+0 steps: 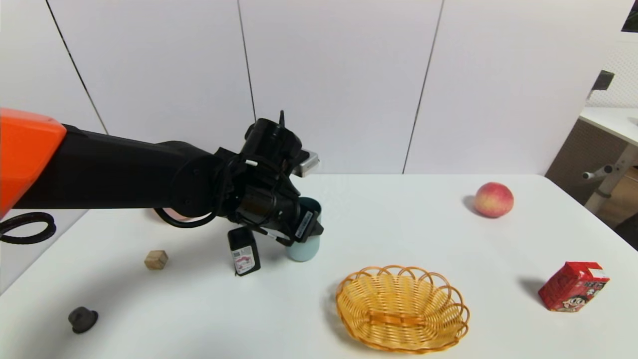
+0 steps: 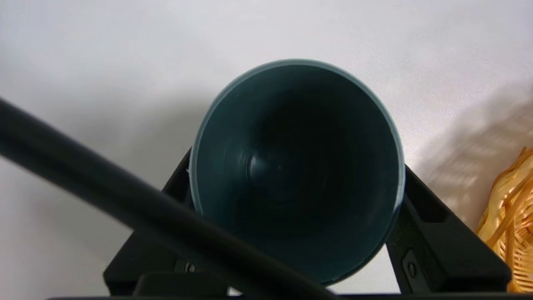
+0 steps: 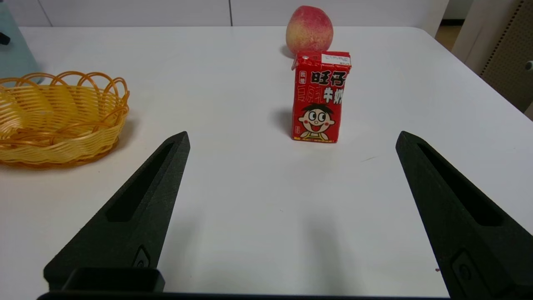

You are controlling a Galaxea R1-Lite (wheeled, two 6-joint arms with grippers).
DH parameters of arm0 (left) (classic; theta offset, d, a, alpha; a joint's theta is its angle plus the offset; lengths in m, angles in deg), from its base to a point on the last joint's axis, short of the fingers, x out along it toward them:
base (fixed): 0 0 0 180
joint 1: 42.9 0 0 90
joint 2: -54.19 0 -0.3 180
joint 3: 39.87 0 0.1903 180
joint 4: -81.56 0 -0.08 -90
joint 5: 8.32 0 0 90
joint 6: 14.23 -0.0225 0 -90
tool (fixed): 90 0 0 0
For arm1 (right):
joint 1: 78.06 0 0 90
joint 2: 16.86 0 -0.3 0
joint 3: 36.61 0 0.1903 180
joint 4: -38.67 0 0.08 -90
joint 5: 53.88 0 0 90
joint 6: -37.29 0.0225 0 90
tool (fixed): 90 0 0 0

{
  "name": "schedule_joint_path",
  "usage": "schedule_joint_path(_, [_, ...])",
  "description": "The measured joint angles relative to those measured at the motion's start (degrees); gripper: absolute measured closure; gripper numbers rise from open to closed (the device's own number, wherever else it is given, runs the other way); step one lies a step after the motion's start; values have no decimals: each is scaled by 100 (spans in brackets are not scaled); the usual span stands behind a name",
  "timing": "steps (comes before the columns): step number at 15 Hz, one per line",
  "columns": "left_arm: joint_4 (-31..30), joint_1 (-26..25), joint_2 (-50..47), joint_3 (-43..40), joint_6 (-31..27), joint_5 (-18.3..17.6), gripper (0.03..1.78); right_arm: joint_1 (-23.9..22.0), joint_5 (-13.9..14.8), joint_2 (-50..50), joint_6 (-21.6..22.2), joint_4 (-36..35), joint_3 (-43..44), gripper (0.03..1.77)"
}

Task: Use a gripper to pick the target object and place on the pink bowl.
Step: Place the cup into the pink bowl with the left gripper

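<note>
Left tool (image 2: 295, 233) is clamped on the pale cup (image 2: 296, 166) — upright on the counter (image 1: 398, 224), beside a black bottle (image 1: 243, 252); right tool (image 3: 291, 208) is parked, spread wide.

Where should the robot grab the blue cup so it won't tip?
Grip the cup by its outer wall just under the rim, coming from above at a slant. It stands upright and round, and the left gripper already has one jaw on each side.

black labelled bottle (image 1: 243, 251) just beside the pale blue-green cup (image 1: 304, 249), woven basket (image 1: 402, 308) near on its other side, open counter (image 1: 398, 224) between cup and peach (image 1: 493, 199)
</note>
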Motion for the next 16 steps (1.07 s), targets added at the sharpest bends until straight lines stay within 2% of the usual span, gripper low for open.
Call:
schedule_joint_path(5, [26,-94,-144,-5,35,6,66,0,-2,0,0,2,0,9])
schedule_joint_path(8, [28,-418,-464,199,39,22,67,0,0,0,0,0,0,9])
schedule_joint_path(11, [129,-1001,-699,679,9,79,67,0,-2,0,0,2,0,9])
schedule_joint_path(16, [719,-2453,-725,1451,-20,98,67,0,0,0,0,0,0,9])
